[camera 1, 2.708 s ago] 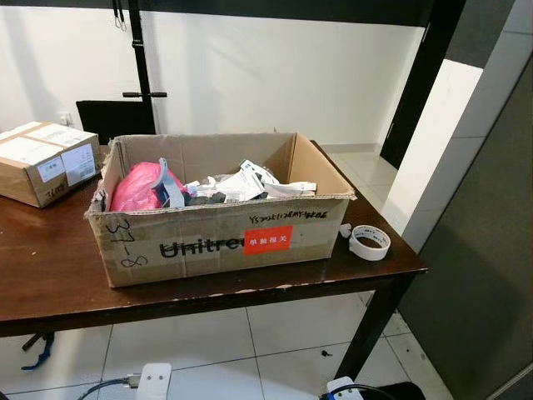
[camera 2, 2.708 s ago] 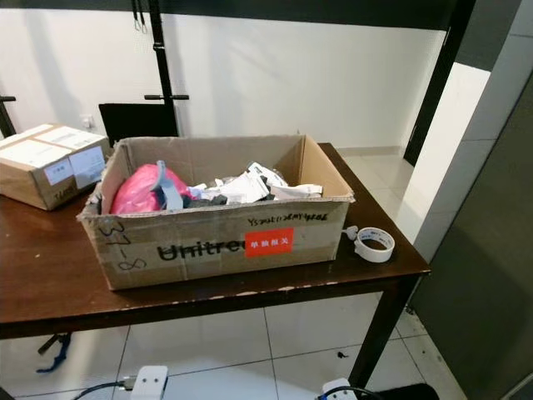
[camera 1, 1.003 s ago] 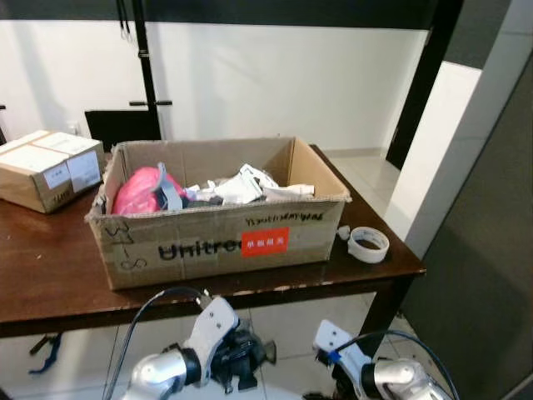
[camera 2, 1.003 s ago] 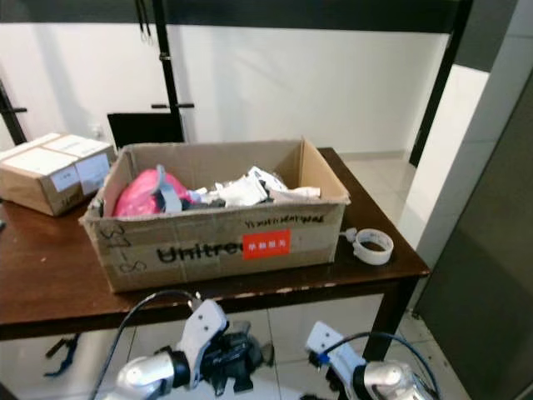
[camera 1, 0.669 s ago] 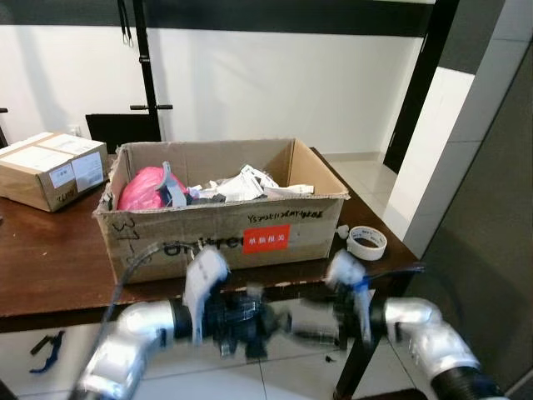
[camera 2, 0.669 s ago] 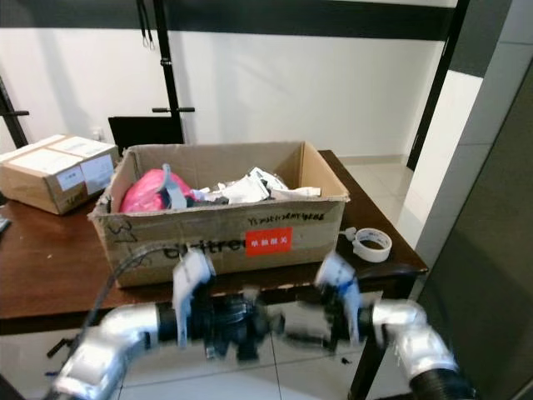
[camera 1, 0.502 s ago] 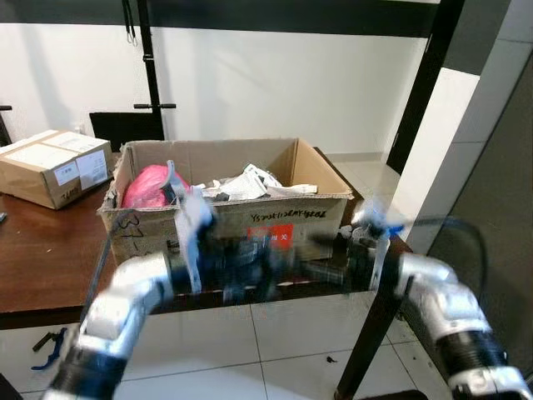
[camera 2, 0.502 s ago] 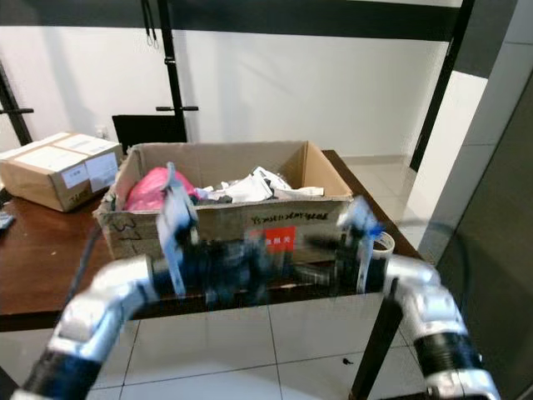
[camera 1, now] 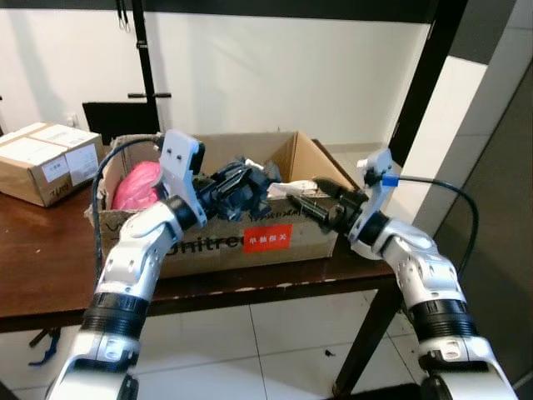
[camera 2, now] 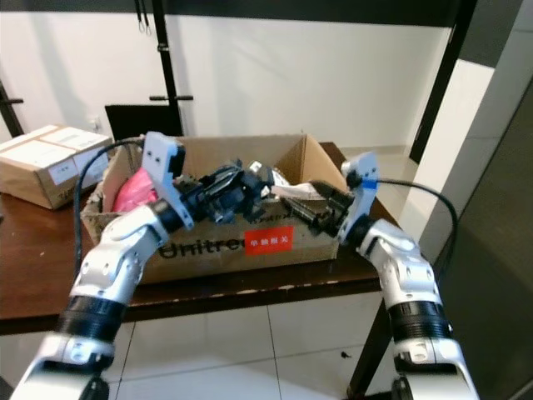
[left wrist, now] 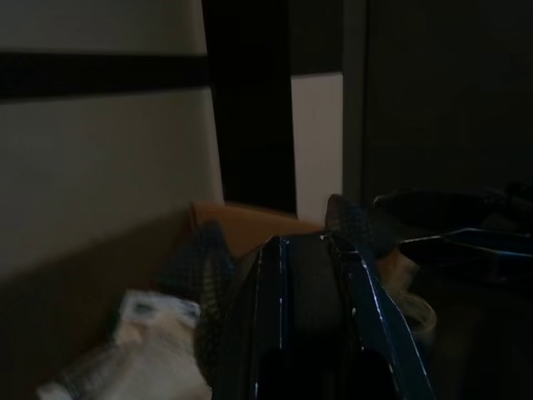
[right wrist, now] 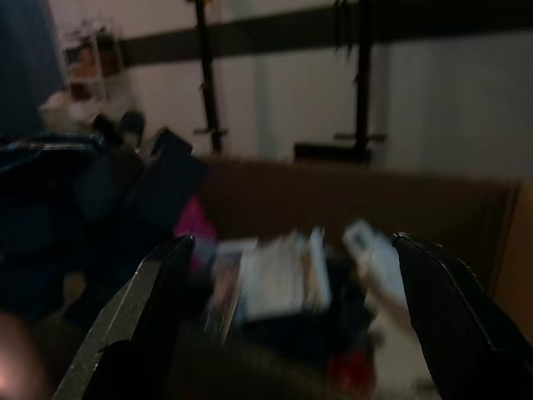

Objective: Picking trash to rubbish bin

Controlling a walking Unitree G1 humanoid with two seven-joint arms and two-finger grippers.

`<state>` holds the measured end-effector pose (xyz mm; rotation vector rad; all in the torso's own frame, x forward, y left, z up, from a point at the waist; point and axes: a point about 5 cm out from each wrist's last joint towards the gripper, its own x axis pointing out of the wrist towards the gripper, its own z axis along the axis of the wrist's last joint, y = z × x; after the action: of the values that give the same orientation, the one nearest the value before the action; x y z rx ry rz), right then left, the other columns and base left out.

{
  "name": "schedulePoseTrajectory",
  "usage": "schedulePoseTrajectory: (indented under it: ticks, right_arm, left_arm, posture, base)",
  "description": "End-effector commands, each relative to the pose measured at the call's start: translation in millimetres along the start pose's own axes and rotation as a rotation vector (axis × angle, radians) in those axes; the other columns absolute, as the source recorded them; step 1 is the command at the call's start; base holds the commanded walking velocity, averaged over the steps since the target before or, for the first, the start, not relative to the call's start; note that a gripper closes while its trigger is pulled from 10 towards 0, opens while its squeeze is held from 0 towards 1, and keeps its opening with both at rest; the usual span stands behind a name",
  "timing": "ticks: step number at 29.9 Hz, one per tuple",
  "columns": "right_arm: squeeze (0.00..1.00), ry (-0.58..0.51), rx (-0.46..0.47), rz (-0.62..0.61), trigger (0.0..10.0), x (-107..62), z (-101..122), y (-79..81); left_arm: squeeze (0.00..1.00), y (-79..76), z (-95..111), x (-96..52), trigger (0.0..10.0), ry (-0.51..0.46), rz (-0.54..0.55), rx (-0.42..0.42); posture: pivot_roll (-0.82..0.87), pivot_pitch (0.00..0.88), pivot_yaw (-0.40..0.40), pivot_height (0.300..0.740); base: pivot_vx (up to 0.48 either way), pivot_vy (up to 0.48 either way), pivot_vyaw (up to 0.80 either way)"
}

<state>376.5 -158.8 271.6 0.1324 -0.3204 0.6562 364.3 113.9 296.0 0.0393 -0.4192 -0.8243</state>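
Observation:
An open cardboard box stands on a dark wooden table. It holds a pink bag at its left end and crumpled white papers toward its right. My left gripper hovers over the box's front rim near the middle, fingers close together with nothing seen between them. My right gripper reaches in from the right at the box's front right corner. It is wide open, facing the papers and the pink bag. The two grippers point at each other.
A sealed brown parcel lies on the table at the far left. A black stand pole rises behind the box and a dark pillar stands to the right. White floor tiles show below the table's front edge.
Both arms have swung up from below the table's front edge to the box's front rim. The box and its contents have not moved.

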Motion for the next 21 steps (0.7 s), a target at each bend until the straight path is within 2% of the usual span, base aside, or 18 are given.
schedulePoseTrajectory:
  ticks: [1, 5, 10, 14, 21]
  right_arm:
    - [0.0, -0.036, 0.002, -0.062, 10.0, 2.6, 6.3, -5.3]
    - [0.0, -0.069, -0.047, -0.098, 10.0, 15.5, 19.6, -1.9]
    - [0.0, -0.056, -0.089, -0.123, 10.0, 22.9, 20.1, 1.5]
    - [0.0, -0.049, -0.091, -0.124, 10.0, 25.1, 17.8, 4.0]
    - [0.0, -0.025, -0.082, -0.089, 10.0, 28.0, 11.6, 10.1]
  left_arm:
    - [0.0, 3.8, -3.5, 3.4, 10.0, 0.037, 0.012, 0.034]
    - [0.0, 15.8, -1.1, 11.3, 10.0, 0.059, 0.079, 0.082]
    - [0.0, 30.4, -0.1, 12.5, 10.0, 0.088, 0.176, 0.114]
    - [0.0, 34.8, 1.1, 11.7, 10.0, 0.087, 0.193, 0.131]
    - [0.0, 37.3, 1.1, 12.9, 10.0, 0.082, 0.183, 0.136]
  posture:
    - [0.05, 0.046, -0.036, 0.74]
    - [0.05, 0.045, -0.034, 0.74]
    - [0.05, 0.045, -0.038, 0.74]
    - [0.05, 0.046, -0.04, 0.74]
    - [0.06, 0.051, -0.041, 0.74]
  base:
    - [0.0, 0.0, 0.0]
    - [0.0, 0.0, 0.0]
    - [0.0, 0.0, 0.0]
    - [0.0, 0.0, 0.0]
    - [0.36, 0.0, 0.0]
